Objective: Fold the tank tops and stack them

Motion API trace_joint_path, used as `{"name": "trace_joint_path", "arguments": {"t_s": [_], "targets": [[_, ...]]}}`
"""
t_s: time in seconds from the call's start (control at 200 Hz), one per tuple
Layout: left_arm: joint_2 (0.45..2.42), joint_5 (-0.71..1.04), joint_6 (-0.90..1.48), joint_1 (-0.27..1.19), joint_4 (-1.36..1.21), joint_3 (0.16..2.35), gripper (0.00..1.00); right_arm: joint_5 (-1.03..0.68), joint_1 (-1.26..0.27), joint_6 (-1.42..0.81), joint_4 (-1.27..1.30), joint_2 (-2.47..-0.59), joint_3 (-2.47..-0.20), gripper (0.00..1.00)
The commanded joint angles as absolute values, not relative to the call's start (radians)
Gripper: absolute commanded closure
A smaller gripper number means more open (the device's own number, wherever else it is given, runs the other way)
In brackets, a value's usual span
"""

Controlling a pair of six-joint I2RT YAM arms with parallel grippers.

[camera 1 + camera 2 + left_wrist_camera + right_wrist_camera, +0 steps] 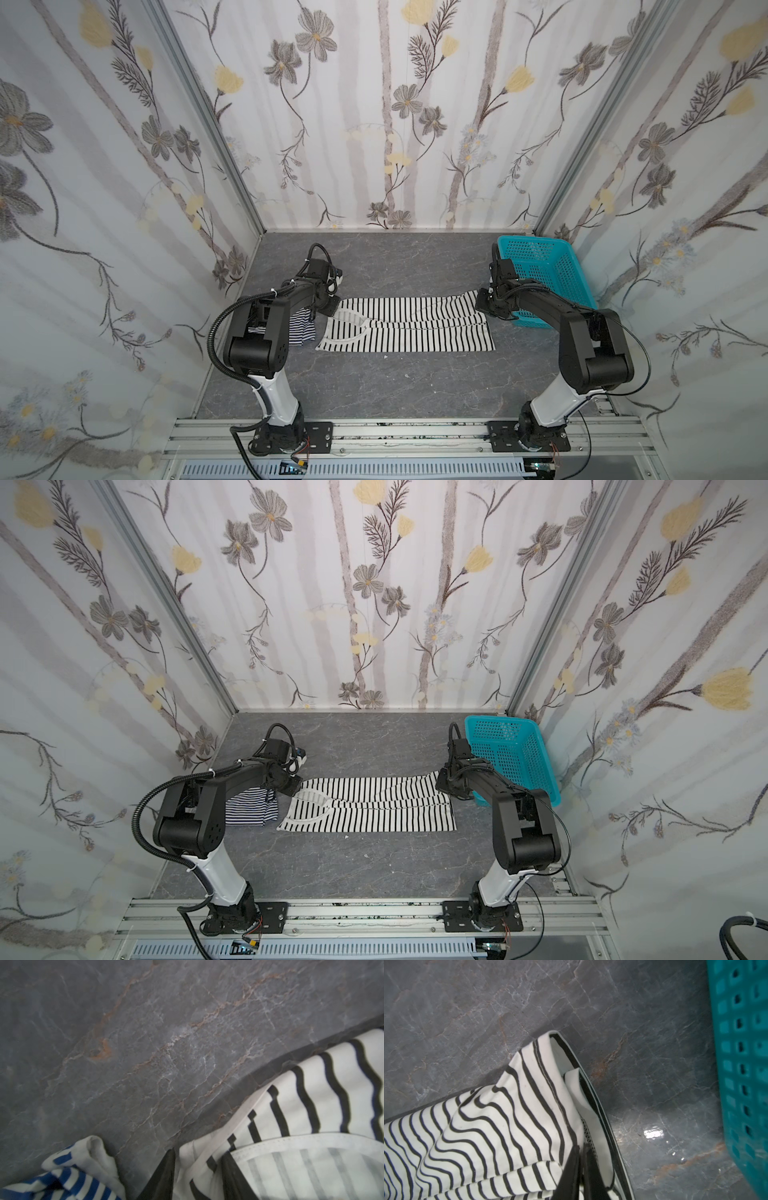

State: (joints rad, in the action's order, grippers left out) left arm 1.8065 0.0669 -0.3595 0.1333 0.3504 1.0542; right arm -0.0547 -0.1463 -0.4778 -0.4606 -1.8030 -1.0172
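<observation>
The white tank top with wide black stripes [407, 328] [370, 808] lies stretched sideways across the middle of the table, its long edges folded in. My left gripper [328, 309] [198, 1152] is at its far left corner, open, with a white-trimmed strap [207, 1157] between the fingers. My right gripper [482, 305] [581, 1147] is shut on the hem corner [571, 1095] at the far right, which is lifted slightly. The navy fine-striped tank top [301, 330] [251, 810] [79, 1180] lies folded under my left arm.
A turquoise perforated basket [540, 266] [507, 746] [741, 1064] stands at the back right, just beyond my right gripper. Grey marble tabletop [374, 382] stretches in front of the cloth. Flowered walls close in three sides.
</observation>
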Motion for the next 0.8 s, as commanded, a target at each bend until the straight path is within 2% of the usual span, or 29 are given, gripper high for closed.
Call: {"name": "trace_joint_path", "arguments": {"t_s": [0.0, 0.255, 0.485, 0.665, 0.794], "targets": [[1.821, 0.034, -0.373, 0.125, 0.351, 1.045, 0.62, -0.066, -0.147, -0.462, -0.445, -1.753, -1.008, 0.96], [1.821, 0.014, -0.38, 0.117, 0.353, 1.04, 0.62, -0.059, -0.147, -0.451, -0.467, -1.629, -0.927, 0.99], [1.817, 0.014, -0.376, 0.114, 0.356, 1.046, 0.62, -0.056, -0.147, -0.455, -0.449, -1.603, -0.826, 0.97], [1.797, 0.004, -0.375, 0.116, 0.36, 1.055, 0.61, 0.006, -0.148, -0.47, -0.48, -1.608, -0.831, 0.74], [1.753, 0.001, -0.367, 0.126, 0.365, 1.069, 0.59, 0.048, -0.165, -0.502, -0.496, -1.56, -0.865, 0.69]]}}
